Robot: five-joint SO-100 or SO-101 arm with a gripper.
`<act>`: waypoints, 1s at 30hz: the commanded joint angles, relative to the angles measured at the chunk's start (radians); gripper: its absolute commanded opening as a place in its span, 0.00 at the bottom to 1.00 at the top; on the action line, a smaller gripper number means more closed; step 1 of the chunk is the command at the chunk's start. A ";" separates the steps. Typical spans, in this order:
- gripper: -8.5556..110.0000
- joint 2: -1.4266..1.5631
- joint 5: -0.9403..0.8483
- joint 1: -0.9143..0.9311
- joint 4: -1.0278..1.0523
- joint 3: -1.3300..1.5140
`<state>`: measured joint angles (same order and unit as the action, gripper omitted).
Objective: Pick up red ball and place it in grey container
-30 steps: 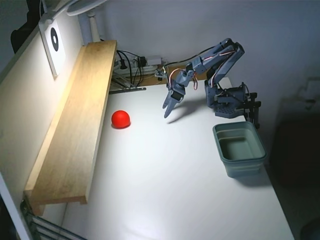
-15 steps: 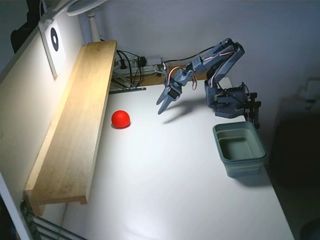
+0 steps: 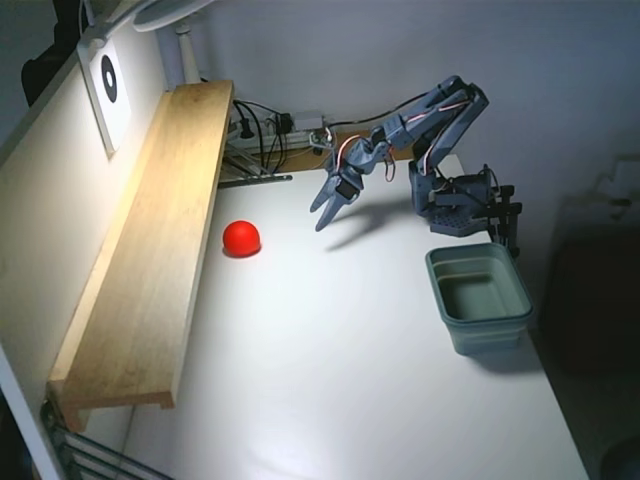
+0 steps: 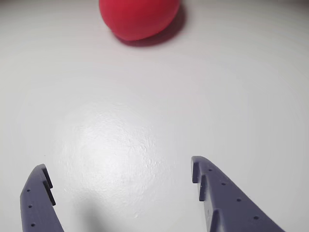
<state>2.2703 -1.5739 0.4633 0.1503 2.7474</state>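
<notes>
While its two fingers stand spread wide apart and hold nothing, the end effector (image 4: pixel 120 171) hangs above bare white table (image 4: pixel 145 111), angled down and forward, probably so it can close around the target from either side. Ahead of it, at the top edge of the wrist view, lies the red ball (image 4: pixel 139 17), resting on the table and roughly centred on the gap between the fingers. From the fixed view, the end effector (image 3: pixel 328 213) is near the ball (image 3: pixel 241 238) but clearly apart from it, so the approach seems unfinished. The ball sits just beside a long wooden plank (image 3: pixel 150 260) along the table's left side. The grey container (image 3: pixel 478 296) stands empty, well apart on the right, close to the arm's base, likely for an easy drop.
</notes>
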 commanded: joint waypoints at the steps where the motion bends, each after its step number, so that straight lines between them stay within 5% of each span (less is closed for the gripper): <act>1: 0.39 0.010 0.003 -0.006 0.013 0.002; 15: 0.39 -0.002 0.003 -0.006 -0.010 -0.001; 30: 0.39 -0.482 0.003 -0.006 -0.274 -0.220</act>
<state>1.8254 -1.5739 0.4571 -0.0782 2.6078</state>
